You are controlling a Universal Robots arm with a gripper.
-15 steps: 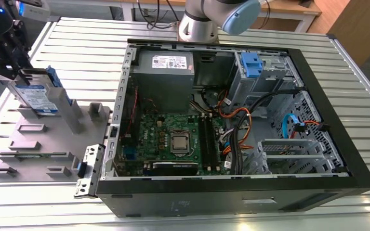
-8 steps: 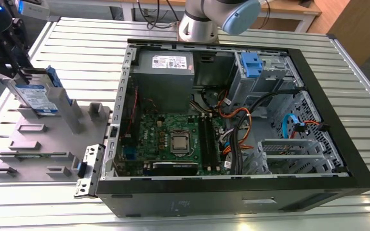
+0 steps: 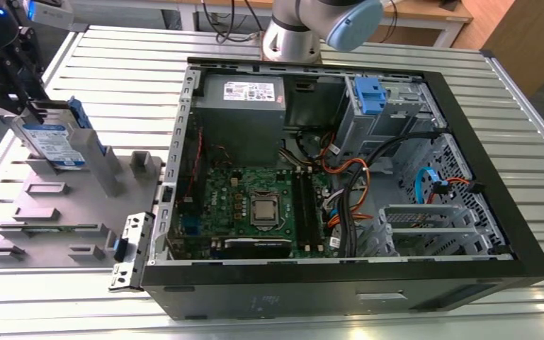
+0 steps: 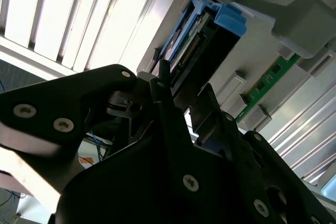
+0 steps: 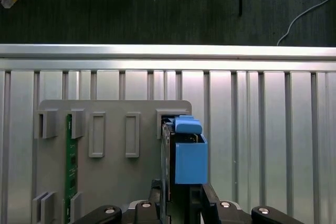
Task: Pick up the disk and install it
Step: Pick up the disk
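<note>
gripper: black gripper (image 3: pixel 28 106) in the upper left of the exterior view, hanging over the grey holder plate (image 3: pixel 26 234); also seen in both wrist views (image 4: pixel 186 95) (image 5: pixel 181 200).
jaws: together on the disk, one finger (image 5: pixel 206 196) on each side of it.
disk: silver disk (image 3: pixel 53 142) with a blue-and-white label, standing on its edge and a little tilted on the holder plate, at the exterior view's left, outside the computer case (image 3: pixel 348 290). its blue side rail (image 5: pixel 189 161) is clear in the first wrist view, and its end with the connector (image 4: pixel 202 45) in the second wrist view.
grey post: tall post (image 3: pixel 104 166) just beside the disk, on the side toward the case.
memory board: green strip (image 5: pixel 70 166) lying in a slot of the holder plate, apart from the disk.
computer case: open, lying flat in the middle of the exterior view, with the motherboard (image 3: pixel 253 205), the power supply (image 3: pixel 244 92) and a blue drive bracket (image 3: pixel 371 95) inside.
table: slatted aluminium top (image 3: pixel 64 297) under the plate and the case.
arm: its grey and blue joint (image 3: pixel 300 32) at the top centre of the exterior view.
</note>
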